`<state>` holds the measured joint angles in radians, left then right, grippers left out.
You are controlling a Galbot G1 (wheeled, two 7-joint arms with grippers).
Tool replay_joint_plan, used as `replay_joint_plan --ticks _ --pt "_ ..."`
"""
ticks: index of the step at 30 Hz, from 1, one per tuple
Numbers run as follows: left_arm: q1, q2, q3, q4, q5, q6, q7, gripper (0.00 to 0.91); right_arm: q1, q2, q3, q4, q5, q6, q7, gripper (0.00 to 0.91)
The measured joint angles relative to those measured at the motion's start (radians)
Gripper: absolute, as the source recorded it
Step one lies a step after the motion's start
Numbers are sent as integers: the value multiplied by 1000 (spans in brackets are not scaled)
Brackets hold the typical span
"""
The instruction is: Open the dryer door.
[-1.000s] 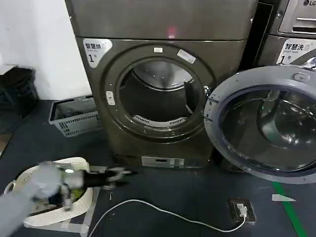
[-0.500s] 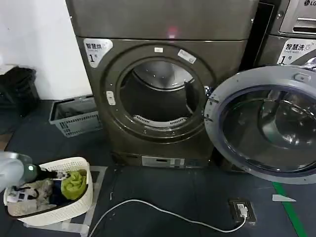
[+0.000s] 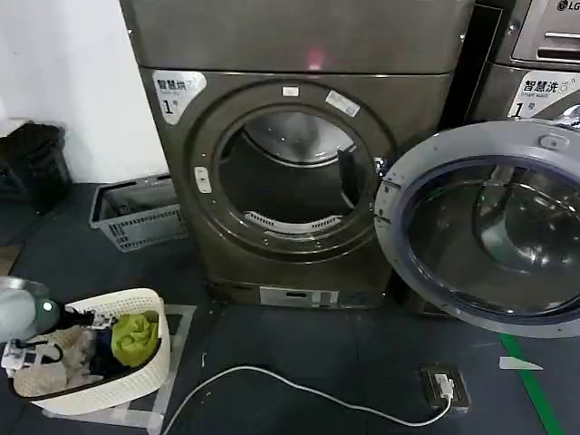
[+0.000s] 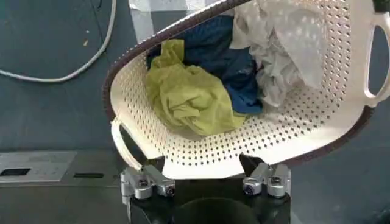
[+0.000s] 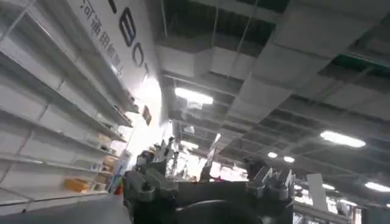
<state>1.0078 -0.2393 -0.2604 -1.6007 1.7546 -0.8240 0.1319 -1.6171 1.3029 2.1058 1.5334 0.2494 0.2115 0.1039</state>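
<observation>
The dryer (image 3: 177, 154) stands straight ahead, its round drum opening (image 3: 290, 181) uncovered. The dryer door (image 3: 489, 236) hangs swung out wide on the right, its grey inner face and dark glass turned toward me. My left gripper (image 3: 95, 318) is low at the near left, above a white laundry basket (image 3: 149, 362), far from the door. In the left wrist view the left gripper (image 4: 207, 176) is open, with the basket's rim (image 4: 116, 91) just beyond the fingertips and nothing held. My right gripper (image 5: 207, 170) points up at a ceiling, open and empty.
The basket holds a yellow-green cloth (image 4: 189, 97), a blue one (image 4: 234, 61) and a white one (image 4: 283, 49). A grey crate (image 3: 136, 213) sits left of the dryer. A white cable (image 3: 272, 381) runs across the floor to a socket (image 3: 444, 385). An LG machine (image 3: 544, 36) stands behind the door.
My left arm has drawn back from the floor in front of the dryer to the near left, over the basket. The door has stayed swung out.
</observation>
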Motion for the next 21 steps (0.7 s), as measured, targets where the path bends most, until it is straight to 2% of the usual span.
replay_joint_plan --ticks 5,21 --pt "9 0 0 24 2 0 0 907 -3 4 3 -1 -3 13 -4 907" --pt "14 -1 -1 48 3 0 4 907 6 2 4 -7 -4 -1 -2 907"
